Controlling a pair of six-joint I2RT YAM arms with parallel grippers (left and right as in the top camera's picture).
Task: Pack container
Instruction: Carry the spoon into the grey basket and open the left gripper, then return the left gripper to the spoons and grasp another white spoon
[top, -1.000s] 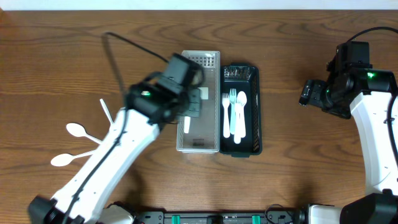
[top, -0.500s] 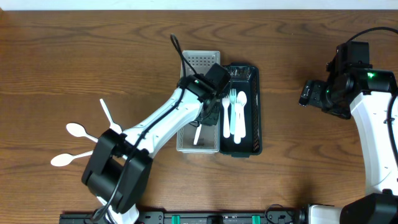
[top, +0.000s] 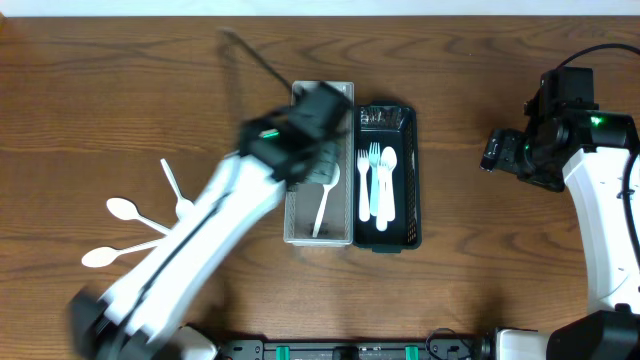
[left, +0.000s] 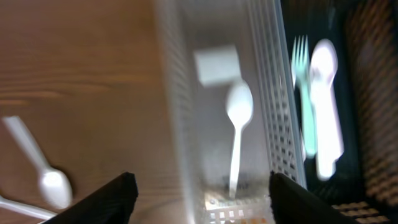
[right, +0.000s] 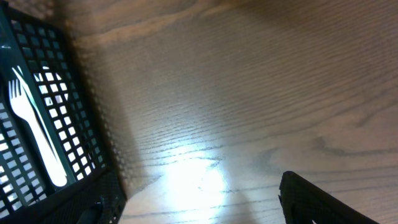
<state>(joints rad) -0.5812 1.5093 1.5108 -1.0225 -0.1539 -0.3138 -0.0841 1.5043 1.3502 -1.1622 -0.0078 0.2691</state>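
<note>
A clear mesh container stands at the table's middle with a black container against its right side. A white spoon lies loose in the clear one; in the left wrist view this spoon lies below my open fingers. My left gripper hovers blurred over the clear container, open and holding nothing. White forks and a spoon lie in the black container. My right gripper stands open over bare wood, right of the black container.
Loose white spoons lie on the wood at the left; one spoon shows in the left wrist view. A white fork shows in the black container's near end in the right wrist view.
My left gripper has opened and let the white spoon drop into the clear container, and the left arm is swinging fast. The right arm has not moved.
</note>
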